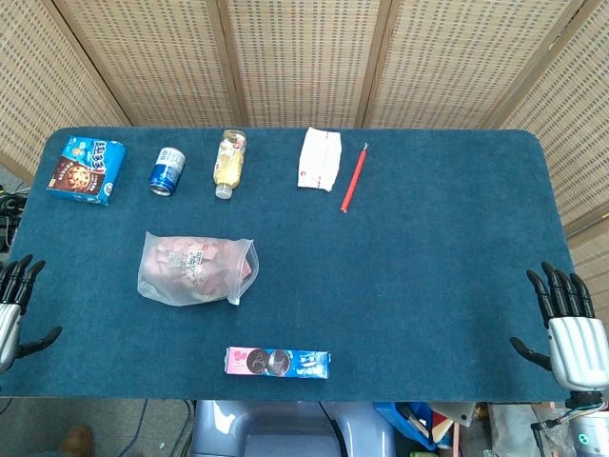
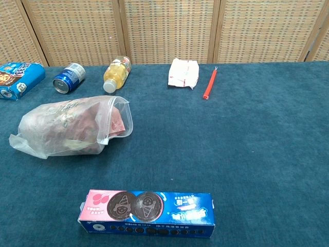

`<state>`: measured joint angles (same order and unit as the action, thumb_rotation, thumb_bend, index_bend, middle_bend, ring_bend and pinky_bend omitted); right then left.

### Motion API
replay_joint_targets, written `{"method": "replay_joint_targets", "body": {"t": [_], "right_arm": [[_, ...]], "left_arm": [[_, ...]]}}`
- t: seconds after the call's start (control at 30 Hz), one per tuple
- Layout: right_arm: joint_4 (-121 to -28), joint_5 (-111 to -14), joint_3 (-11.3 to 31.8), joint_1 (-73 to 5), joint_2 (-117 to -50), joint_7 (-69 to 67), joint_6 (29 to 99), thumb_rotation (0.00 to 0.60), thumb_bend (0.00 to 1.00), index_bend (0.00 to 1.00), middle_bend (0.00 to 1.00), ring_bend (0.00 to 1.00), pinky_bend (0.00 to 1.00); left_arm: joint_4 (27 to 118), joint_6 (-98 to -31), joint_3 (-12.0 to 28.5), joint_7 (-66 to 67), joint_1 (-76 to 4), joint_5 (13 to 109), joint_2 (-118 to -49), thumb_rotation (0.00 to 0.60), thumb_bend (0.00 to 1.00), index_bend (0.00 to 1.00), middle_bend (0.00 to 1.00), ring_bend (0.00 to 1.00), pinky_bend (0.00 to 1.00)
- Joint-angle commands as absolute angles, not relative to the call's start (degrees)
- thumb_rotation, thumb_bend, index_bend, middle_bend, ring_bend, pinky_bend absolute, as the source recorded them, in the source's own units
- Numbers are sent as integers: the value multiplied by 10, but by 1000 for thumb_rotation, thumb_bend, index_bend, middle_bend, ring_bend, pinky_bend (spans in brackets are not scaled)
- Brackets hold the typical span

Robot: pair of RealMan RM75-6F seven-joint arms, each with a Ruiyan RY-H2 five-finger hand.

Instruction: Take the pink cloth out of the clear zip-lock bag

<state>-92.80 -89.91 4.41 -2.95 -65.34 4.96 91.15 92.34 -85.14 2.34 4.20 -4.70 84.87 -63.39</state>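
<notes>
Task not yet begun: pink cloth [image 2: 115, 123] lying inside clear zip-lock bag [image 2: 61, 128] on surface [image 1: 428, 248]; left robot hand [image 1: 14, 305] and right robot hand [image 1: 571, 324] raised at edges, fingers apart, holding nothing.

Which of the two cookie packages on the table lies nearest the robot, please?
The long pink-and-blue cookie box, lying alone at the near edge. The other, a blue cookie box, sits in the far left corner beside the can.

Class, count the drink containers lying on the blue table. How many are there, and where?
2: a blue can and a yellow bottle, side by side along the far edge, left of centre. None seems hidden.
</notes>
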Motion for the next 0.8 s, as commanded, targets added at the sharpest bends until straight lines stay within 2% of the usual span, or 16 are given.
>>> {"method": "replay_joint_targets", "body": {"t": [0.03, 0.3, 0.6, 0.63, 0.8], "right_arm": [[-927, -898, 44, -31, -654, 50, 909, 600, 0, 0, 0, 0, 0], [-926, -897, 45, -31, -657, 57, 908, 600, 0, 0, 0, 0, 0], [-919, -874, 55, -38, -662, 60, 891, 600, 0, 0, 0, 0, 0], [-916, -867, 57, -40, -663, 60, 886, 600, 0, 0, 0, 0, 0], [-911, -856, 61, -42, -665, 59, 880, 600, 0, 0, 0, 0, 0]], "left_arm": [[923, -849, 23, 44, -48, 848, -635, 600, 204, 0, 0, 0, 0], [900, -804, 28, 17, -74, 842, -645, 600, 204, 0, 0, 0, 0], [821, -672, 52, -43, -185, 861, -696, 600, 183, 0, 0, 0, 0], [803, -638, 57, -39, -208, 854, -712, 600, 182, 0, 0, 0, 0], [771, -580, 67, -33, -249, 831, -738, 600, 181, 0, 0, 0, 0]]}}
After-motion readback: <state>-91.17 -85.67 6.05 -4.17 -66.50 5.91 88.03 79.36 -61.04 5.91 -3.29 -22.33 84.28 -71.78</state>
